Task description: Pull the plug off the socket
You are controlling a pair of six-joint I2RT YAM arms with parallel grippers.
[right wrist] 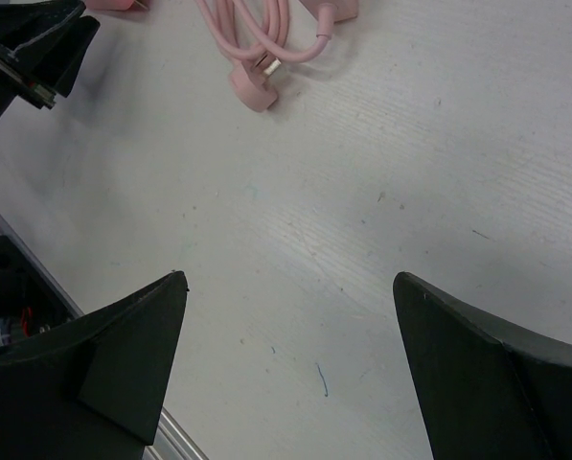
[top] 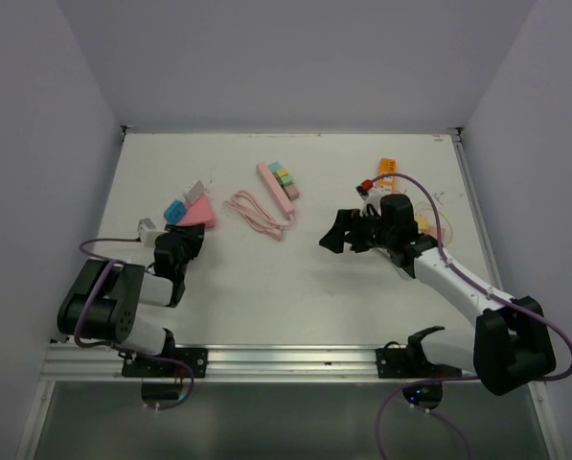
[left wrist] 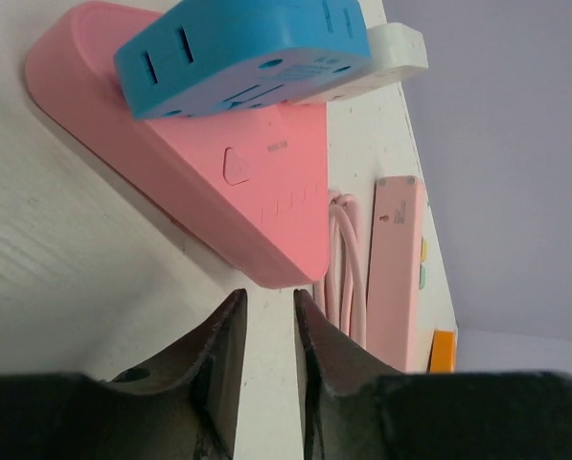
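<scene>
**Lining up on the blue plug, no grab yet**

Talking about the blue plug (left wrist: 242, 53) here, parked on the pink triangular socket (left wrist: 218, 182), left half of the table (top: 266, 287), just ahead of the left gripper (left wrist: 266, 369). Looks seated, not out yet. Lies with its long side across the left wrist view, slightly tilted, slotted face turned toward the camera. Sits at the far end of the triangle, with the triangle's near corner aimed back at the fingers (left wrist: 223, 383).

Reads as the approach step. Left fingers pinched down to a narrow slit with nothing between, hovering just short of that near corner, not touching. Right gripper (right wrist: 286, 364) spread wide over bare table, holding nothing, well apart from the socket.

Next up, probably: open the left fingers, reach past the pink corner to the blue body, pinch across its short sides, pull away from the socket face. Might need the right one pinning the pink base, otherwise likely to drag both along together.

Also around: white block (left wrist: 391, 57) just beyond the blue one, pink cable (left wrist: 343, 259) and pink power strip (left wrist: 396, 278) further out.
</scene>
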